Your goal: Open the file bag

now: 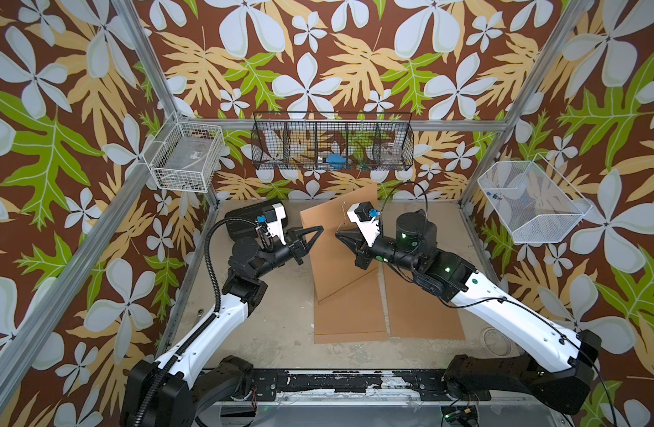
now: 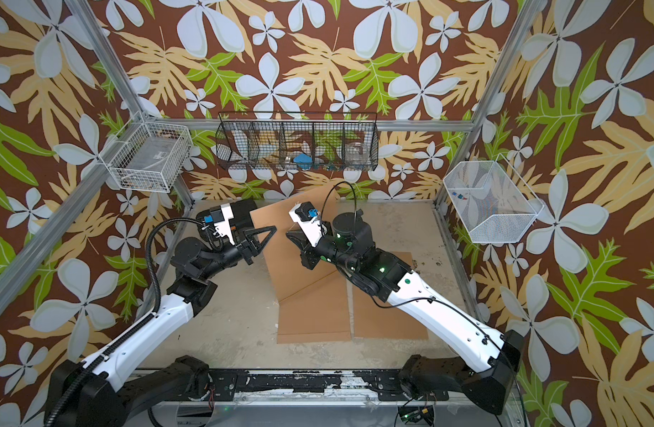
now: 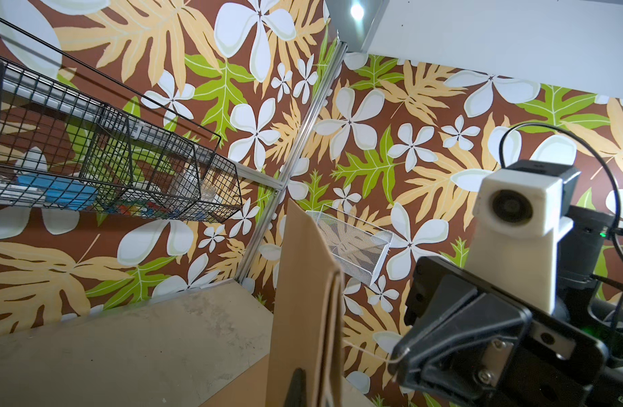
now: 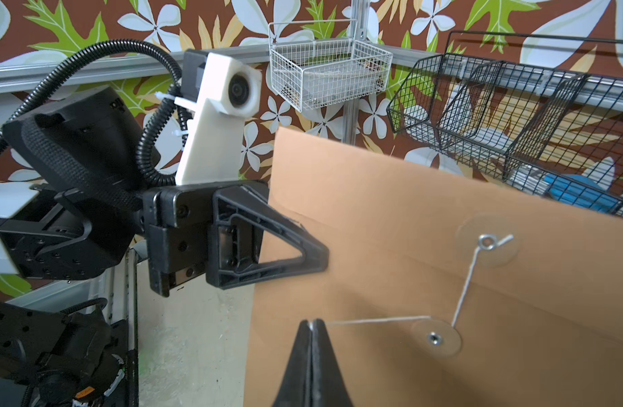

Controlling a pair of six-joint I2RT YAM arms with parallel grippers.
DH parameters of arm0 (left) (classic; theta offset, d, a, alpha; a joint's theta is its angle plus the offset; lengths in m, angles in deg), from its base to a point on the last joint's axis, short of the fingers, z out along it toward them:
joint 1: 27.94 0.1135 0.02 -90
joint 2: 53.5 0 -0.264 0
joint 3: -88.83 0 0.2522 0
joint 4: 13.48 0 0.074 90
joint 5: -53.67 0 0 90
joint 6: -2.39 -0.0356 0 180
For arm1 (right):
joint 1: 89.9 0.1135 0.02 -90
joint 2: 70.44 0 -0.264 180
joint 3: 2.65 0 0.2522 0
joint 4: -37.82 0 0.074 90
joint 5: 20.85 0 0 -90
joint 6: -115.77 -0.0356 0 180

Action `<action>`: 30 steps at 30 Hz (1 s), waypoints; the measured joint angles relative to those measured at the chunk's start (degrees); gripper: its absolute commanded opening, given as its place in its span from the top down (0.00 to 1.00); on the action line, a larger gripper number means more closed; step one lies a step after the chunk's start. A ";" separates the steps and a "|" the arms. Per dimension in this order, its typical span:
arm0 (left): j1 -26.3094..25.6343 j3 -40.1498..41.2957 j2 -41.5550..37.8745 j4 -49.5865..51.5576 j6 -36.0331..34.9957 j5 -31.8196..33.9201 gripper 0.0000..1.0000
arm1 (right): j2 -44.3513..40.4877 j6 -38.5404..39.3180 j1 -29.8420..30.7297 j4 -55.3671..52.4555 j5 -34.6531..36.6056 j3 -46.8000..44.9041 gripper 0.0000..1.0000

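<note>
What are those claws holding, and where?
The left gripper clamps the file bag by its edge; the right gripper pinches the loose end of its string.

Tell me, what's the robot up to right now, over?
Left gripper shut on file bag edge, bag held up. Right gripper shut on string, taut from lower button. Nothing blocking.

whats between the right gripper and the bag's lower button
A white string, pinched in the right gripper and running to the button on the bag: right wrist view.
</note>
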 measured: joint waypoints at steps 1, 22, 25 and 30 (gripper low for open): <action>0.00 -0.15 0.04 -0.07 0.39 0.37 1.00 | -0.17 -0.17 0.02 0.15 0.00 -0.37 1.00; 0.13 -2.32 -1.33 -1.64 0.92 4.20 1.00 | -4.55 -2.97 0.07 2.03 4.07 -10.80 1.00; 0.31 -2.43 -2.10 -1.31 0.59 4.20 1.00 | -4.66 -2.99 -0.11 2.01 5.29 -11.45 1.00; 0.52 -2.45 -3.41 0.37 -0.20 4.33 1.00 | -5.51 -3.26 -2.21 2.08 6.54 -12.07 1.00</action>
